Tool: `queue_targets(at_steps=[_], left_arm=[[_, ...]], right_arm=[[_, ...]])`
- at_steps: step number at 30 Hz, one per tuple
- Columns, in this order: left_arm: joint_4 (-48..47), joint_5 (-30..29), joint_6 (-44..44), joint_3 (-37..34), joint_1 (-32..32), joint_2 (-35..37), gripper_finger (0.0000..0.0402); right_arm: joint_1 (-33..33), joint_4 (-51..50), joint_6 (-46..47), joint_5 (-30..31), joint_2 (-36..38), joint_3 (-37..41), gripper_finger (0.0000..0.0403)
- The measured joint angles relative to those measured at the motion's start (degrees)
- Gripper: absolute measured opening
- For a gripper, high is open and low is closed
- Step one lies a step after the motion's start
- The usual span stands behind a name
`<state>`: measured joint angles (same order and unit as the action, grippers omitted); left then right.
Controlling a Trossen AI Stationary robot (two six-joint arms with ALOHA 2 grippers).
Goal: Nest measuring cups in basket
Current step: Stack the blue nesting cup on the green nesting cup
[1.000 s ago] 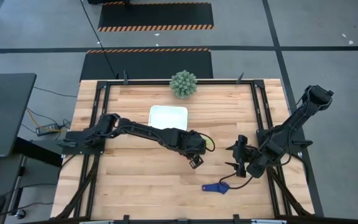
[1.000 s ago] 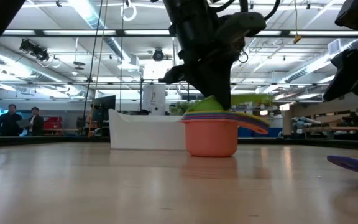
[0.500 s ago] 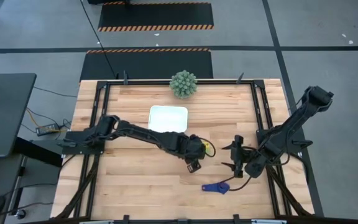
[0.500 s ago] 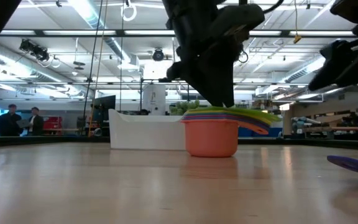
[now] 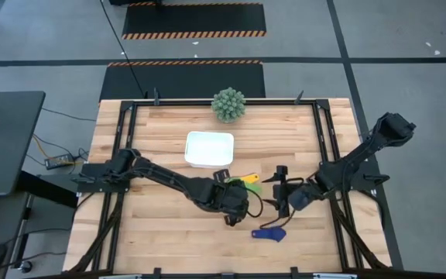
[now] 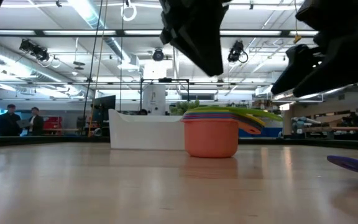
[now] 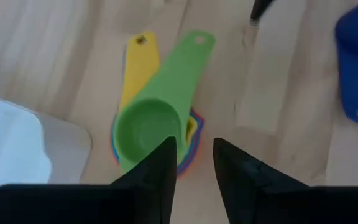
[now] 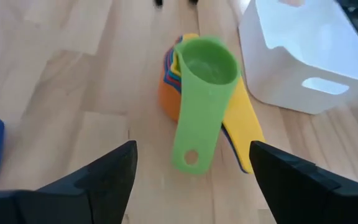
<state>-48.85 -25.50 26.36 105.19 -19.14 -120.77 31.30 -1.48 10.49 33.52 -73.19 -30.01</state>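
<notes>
White basket [image 5: 209,147] sits beside nested measuring cups [image 5: 242,180], spiky plant [image 5: 228,104] behind.

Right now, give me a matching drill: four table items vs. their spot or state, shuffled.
Items:
1. green cup
2. dark blue cup
3. basket
4. right gripper

States:
A. holds no cups
B. lies alone on the wood, apart from the stack
C. fingers open, facing the stack
D. top of the nested stack, beside the basket

Pairs: 1-D, 2-B, 3-A, 4-C
</notes>
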Motion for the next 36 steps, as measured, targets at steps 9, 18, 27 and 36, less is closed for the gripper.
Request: queue_targets(at_steps=[9,18,27,36], left_arm=[[-0.98,-4.74,-0.47,-0.01,-3.59,0.46,0.0112],[-0.98,-4.18,-0.02,-0.03,-4.35,0.46,0.0112],[-0.44,-2.43,0.03,-0.03,-4.61,0.48,0.0112],[-0.82,-2.05,-0.02,-0.03,-4.87,0.48,0.0112]], right_arm=[[-6.62,6.39,-7.67,-5.15,-3.96,0.02,0.0322],[-10.51,10.00,-12.90,-9.48,-7.84,-1.04,0.0342],[-14.91,-0.87,-17.63,-9.35,-11.78,-7.45,0.0324],[-15.55,-7.68,-21.29,-9.78,-10.60,-9.48,0.0316]])
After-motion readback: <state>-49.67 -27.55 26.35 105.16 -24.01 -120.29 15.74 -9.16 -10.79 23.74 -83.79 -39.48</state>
